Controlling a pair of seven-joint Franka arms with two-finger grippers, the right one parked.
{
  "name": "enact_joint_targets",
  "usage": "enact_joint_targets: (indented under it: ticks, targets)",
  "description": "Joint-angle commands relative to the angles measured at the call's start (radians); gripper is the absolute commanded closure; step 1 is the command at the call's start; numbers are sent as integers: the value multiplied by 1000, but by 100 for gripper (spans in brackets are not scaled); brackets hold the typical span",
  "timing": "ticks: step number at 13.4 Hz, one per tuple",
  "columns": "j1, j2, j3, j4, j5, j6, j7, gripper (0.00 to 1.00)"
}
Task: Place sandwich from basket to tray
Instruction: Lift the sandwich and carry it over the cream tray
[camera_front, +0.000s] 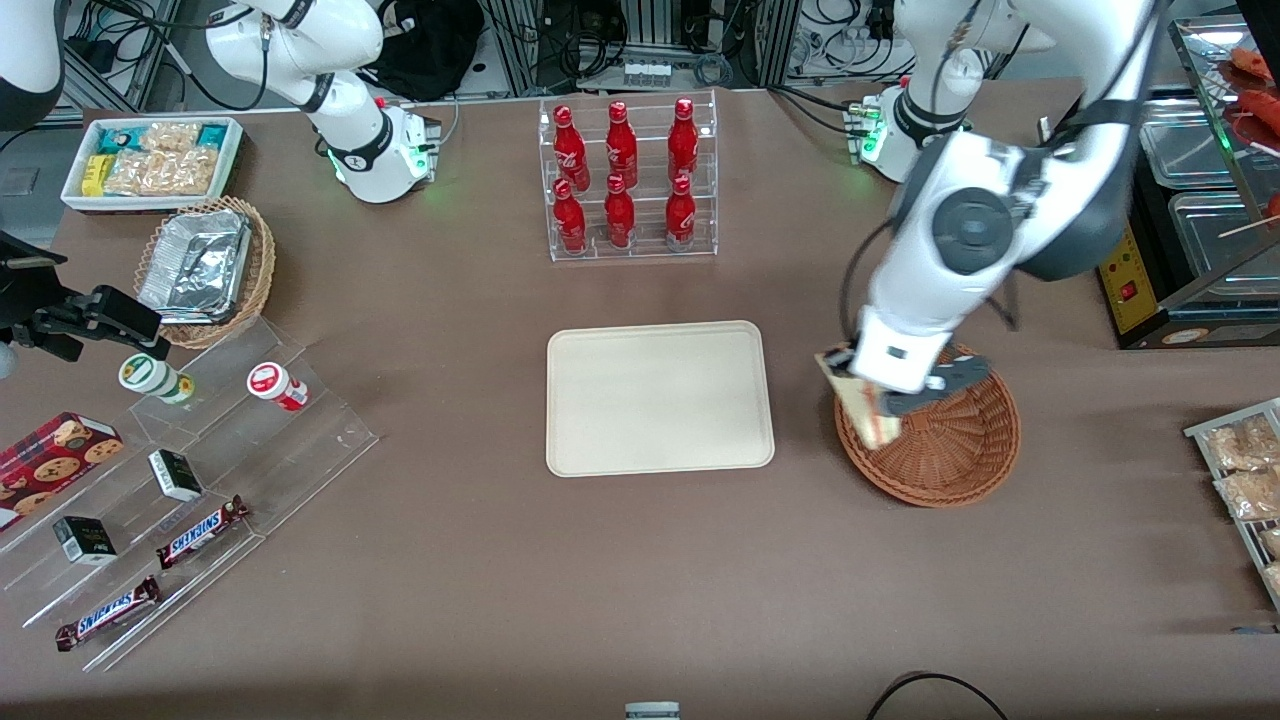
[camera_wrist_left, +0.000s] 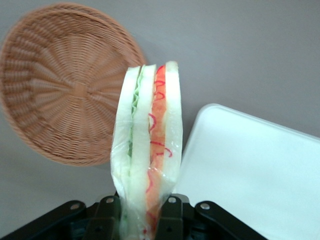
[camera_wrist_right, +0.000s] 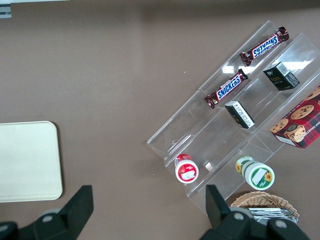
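Brown tabletop (camera_front: 450, 560) w/ snack racks toward parked arm's end; cables along the edge farthest from front cam. Tray (camera_front: 660, 398) mid-tabletop, bare. End effector (camera_front: 880, 405) clamped on sandwich (camera_front: 868, 408), lifted over basket (camera_front: 940, 450) rim nearest tray; sandwich upright between fingers (camera_wrist_left: 170, 217).

The gripper (camera_wrist_left: 145, 220), matt black plastic with bright metal screws, holds the sandwich (camera_wrist_left: 148, 150), wrapped in clear glossy film. The basket (camera_front: 950, 455) is rough woven wicker. The tray (camera_front: 659, 397) looks smooth and matt. The table top is smooth, brown and bare of cloth.
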Motion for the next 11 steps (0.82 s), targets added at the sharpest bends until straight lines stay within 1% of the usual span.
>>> enact_joint_targets:
  ticks: [1, 4, 7, 11]
  targets:
    - [-130, 123, 11, 93, 18, -12, -13, 90]
    - [-239, 251, 11, 142, 18, 88, -44, 89]
    - [-304, 336, 12, 149, 19, 169, -65, 89]
    - [-351, 413, 12, 149, 42, 278, -64, 89]
